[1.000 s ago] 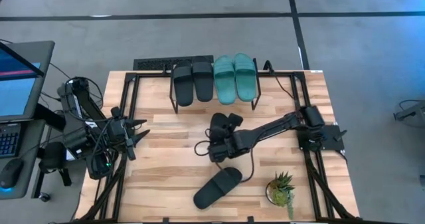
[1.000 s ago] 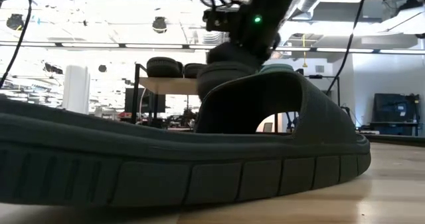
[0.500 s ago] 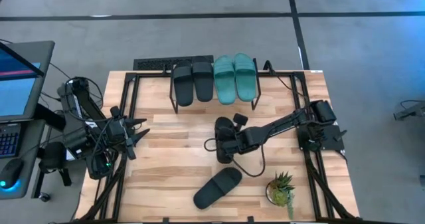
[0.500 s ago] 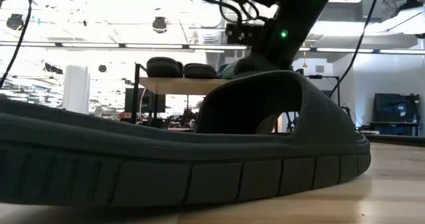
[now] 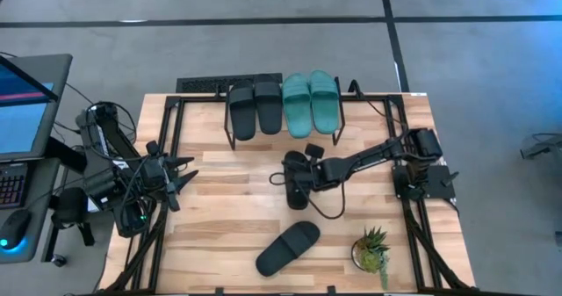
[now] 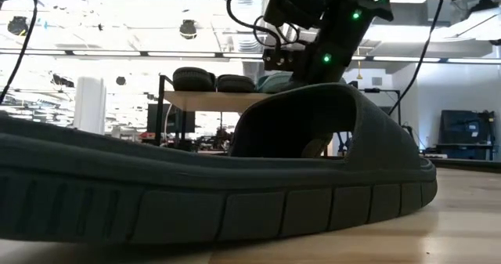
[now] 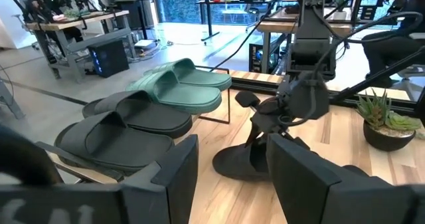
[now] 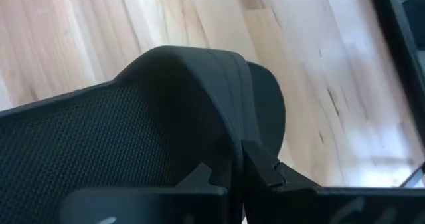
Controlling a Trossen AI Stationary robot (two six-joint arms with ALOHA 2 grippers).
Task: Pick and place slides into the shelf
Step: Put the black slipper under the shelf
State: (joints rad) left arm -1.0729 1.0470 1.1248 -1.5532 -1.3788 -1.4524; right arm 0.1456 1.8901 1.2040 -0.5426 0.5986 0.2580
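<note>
Two black slides (image 5: 254,109) and two teal slides (image 5: 310,103) lie side by side on the shelf (image 6: 196,101) at the table's far edge. A third black slide (image 5: 296,180) is at mid-table, with my right gripper (image 5: 299,176) shut on it. A fourth black slide (image 5: 288,248) lies flat on its sole near the front edge and fills the low view (image 6: 235,186). My left gripper (image 5: 183,176) waits open at the table's left side, pointing toward the middle. My right gripper pinches the edge of the black slide's strap (image 8: 226,134) between its two fingers (image 8: 262,167). It comes slanting down from the table's right. The slide's footbed (image 8: 93,144) faces up. Whether the sole (image 7: 242,165) rests on the table or hangs just above it, I cannot tell.
A small potted plant (image 5: 372,249) stands at the front right. Black frame rails (image 5: 167,147) run along the table's left and right sides. A cable (image 5: 329,210) loops below the right arm. The held slide and my right gripper are between the shelf and the near slide.
My right gripper has drawn back toward the table's right and far edge and has sunk, carrying the black slide with it. In the low view the slide has dropped from above the near slide's strap to behind it. The left arm has kept still.
</note>
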